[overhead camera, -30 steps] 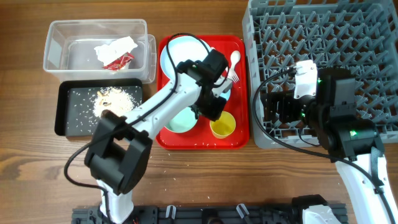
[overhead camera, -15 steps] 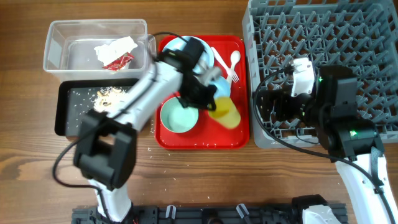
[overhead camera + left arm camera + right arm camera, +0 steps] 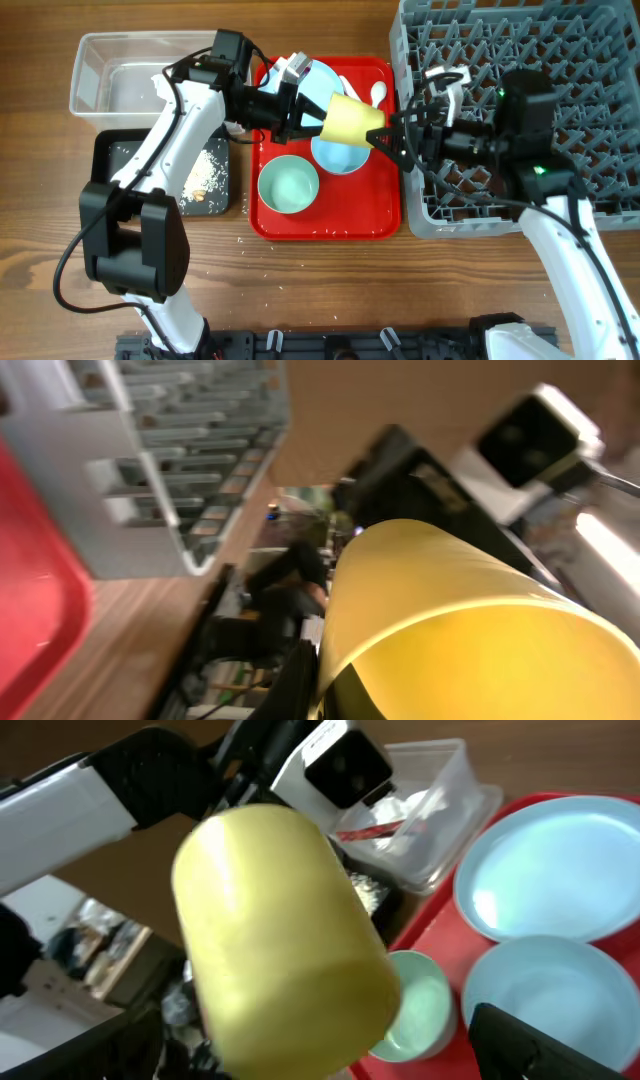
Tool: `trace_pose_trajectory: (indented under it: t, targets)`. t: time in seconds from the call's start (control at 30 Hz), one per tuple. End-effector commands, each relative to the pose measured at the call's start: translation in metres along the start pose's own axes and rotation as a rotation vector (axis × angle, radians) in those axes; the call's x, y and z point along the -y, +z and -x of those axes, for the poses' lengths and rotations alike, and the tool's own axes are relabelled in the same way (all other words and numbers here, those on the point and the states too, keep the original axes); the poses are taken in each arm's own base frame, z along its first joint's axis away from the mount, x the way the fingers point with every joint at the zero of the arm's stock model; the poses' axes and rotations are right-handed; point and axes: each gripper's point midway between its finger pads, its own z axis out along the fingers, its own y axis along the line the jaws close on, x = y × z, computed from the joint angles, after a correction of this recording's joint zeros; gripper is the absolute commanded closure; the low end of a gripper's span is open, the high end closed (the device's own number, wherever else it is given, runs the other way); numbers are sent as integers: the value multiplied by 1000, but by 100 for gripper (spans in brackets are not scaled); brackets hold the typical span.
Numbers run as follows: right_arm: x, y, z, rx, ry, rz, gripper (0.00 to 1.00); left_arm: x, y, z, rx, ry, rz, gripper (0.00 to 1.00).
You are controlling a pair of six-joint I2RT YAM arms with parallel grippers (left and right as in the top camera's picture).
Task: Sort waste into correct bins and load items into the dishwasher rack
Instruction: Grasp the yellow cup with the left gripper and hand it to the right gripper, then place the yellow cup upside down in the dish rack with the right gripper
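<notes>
My left gripper (image 3: pixel 320 118) is shut on the rim of the small yellow cup (image 3: pixel 352 120) and holds it on its side above the red tray, base toward the right arm. The cup fills the lower right of the left wrist view (image 3: pixel 470 630). My right gripper (image 3: pixel 392 135) is open at the cup's base. In the right wrist view the cup (image 3: pixel 280 940) sits between its spread fingers (image 3: pixel 520 1040). The teal bowl (image 3: pixel 289 185), a pale blue bowl (image 3: pixel 340 155), the plate (image 3: pixel 318 78) and white spoon (image 3: pixel 378 93) lie on the tray. The grey rack (image 3: pixel 560 60) stands at the right.
The red tray (image 3: pixel 330 222) is in the middle. The clear tub (image 3: pixel 110 75) at the back left holds the wrapper (image 3: pixel 375 825). The black tray (image 3: pixel 120 160) in front of it holds crumbs (image 3: pixel 205 178). Crumbs dot the table near the tray's front.
My left gripper lifted the yellow cup off the tray and swung it up and back. My right gripper moved left to meet the cup's base.
</notes>
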Motion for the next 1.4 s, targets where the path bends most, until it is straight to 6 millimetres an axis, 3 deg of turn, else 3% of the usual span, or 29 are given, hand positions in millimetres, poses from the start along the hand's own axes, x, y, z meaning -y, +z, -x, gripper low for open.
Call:
trace_pose_trajectory:
  t: [0.0,0.33,0.6,0.63,0.7,0.73,0.83,0.9,1.0,1.13,1.27,1.37]
  targets:
    - [-18,7,-2,-34,-13,156,6,30,-3,-2,-7,61,-103,96]
    - [-37,16,11,-2,-84,213,26,32,7,-7,-34,68,-106,96]
    - [-39,19,9,-10,-88,216,28,32,8,-6,-36,75,-106,96]
    - [-39,19,10,-9,-88,214,33,32,8,-6,-36,74,-106,96]
    - [-38,19,10,-6,-89,210,60,32,9,-7,-39,75,-106,96]
    - [-38,20,11,-4,-89,206,66,32,10,-7,-40,75,-106,91]
    - [-37,19,12,1,-92,200,66,32,10,-7,-41,74,-106,66]
    - [-33,18,13,9,-91,185,66,32,9,-7,-39,75,-106,57]
    - [-16,2,22,46,-64,135,66,29,2,-2,-17,82,-91,51]
    - [26,-34,29,115,32,-27,66,24,-14,8,31,99,-70,48]
    - [82,-79,10,149,205,-352,67,-12,-38,25,121,100,131,49]
    - [89,-101,-1,133,257,-526,68,-56,-60,35,182,77,396,49]
